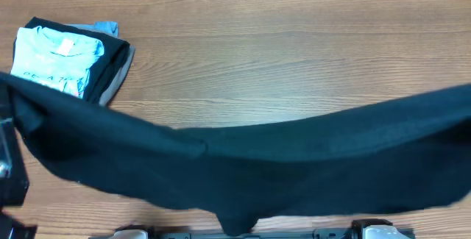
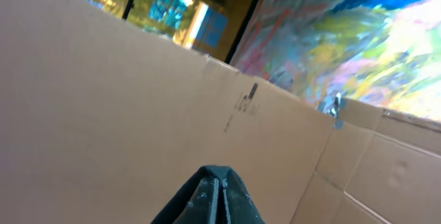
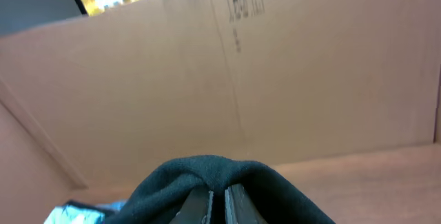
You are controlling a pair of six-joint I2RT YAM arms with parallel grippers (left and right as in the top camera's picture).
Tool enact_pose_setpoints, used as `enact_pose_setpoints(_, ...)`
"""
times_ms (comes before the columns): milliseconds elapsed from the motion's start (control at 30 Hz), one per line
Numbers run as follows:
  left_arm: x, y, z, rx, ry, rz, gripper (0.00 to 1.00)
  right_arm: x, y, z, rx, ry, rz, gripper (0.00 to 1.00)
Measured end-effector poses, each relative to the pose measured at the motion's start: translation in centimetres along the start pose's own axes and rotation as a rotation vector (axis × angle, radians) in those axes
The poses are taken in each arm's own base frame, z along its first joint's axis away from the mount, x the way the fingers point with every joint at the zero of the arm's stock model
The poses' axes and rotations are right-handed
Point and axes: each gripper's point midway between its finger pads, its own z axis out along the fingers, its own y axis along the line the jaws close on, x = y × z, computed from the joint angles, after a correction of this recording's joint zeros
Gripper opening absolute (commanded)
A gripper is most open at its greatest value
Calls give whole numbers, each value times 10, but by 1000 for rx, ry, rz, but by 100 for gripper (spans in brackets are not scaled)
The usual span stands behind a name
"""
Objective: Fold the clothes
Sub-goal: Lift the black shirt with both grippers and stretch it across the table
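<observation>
A dark green-black garment point(image 1: 250, 162) hangs stretched across the front of the overhead view, held up above the wooden table point(image 1: 280, 62) by both ends. My left gripper point(image 2: 219, 196) is shut on its left end; the cloth drapes over the fingers. My right gripper point(image 3: 219, 207) is shut on its right end, with cloth bunched over the fingertips point(image 3: 207, 172). In the overhead view both grippers are hidden by the garment or out of the frame's edges.
A pile of folded clothes point(image 1: 70, 59), with a light blue shirt on top of dark and grey ones, sits at the table's far left. Cardboard walls point(image 3: 275, 79) stand behind the table. Arm bases point(image 1: 375, 232) show at the front edge.
</observation>
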Motion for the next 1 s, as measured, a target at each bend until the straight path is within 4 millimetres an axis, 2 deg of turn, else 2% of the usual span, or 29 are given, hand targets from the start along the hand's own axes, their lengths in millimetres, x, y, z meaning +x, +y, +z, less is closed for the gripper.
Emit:
enact_pose_setpoints(67, 5, 7, 11, -18, 29, -10, 4, 6, -2, 9, 7, 37, 3, 4)
enact_pose_setpoints(100, 9, 13, 21, -30, 49, -17, 4, 17, -6, 27, 22, 101, 10, 4)
enact_pose_setpoints(133, 12, 18, 30, -41, 66, -23, 4, 20, -8, 34, 28, 123, 12, 4)
enact_pose_setpoints(233, 22, 37, 70, -71, 117, -40, 4, 37, -16, 67, 56, 222, 12, 4)
enact_pose_setpoints(300, 41, 62, 109, -115, 189, -65, 4, 50, -23, 98, 75, 302, 4, 4)
enact_pose_setpoints(367, 58, 81, 135, -148, 248, -85, 4, 61, -28, 119, 88, 358, 2, 4)
enact_pose_setpoints(433, 73, 96, 152, -176, 295, -101, 4, 66, -30, 128, 94, 384, -1, 4)
enact_pose_setpoints(500, 78, 100, 156, -186, 311, -107, 4, 66, -30, 128, 93, 385, -6, 4)
enact_pose_setpoints(533, 77, 99, 155, -184, 308, -106, 4, 63, -29, 124, 91, 372, -9, 4)
enact_pose_setpoints(633, 63, 83, 136, -152, 268, -92, 4, 51, -24, 103, 74, 310, -18, 4)
enact_pose_setpoints(733, 39, 53, 97, -94, 190, -64, 4, 34, -16, 68, 54, 216, -24, 4)
enact_pose_setpoints(967, 14, 2, 17, 25, 83, -22, 4, 18, -6, 14, 23, 91, -6, 4)
enact_pose_setpoints(1000, 10, -8, 0, 46, 56, -11, 4, 17, -5, 5, 19, 71, 1, 4)
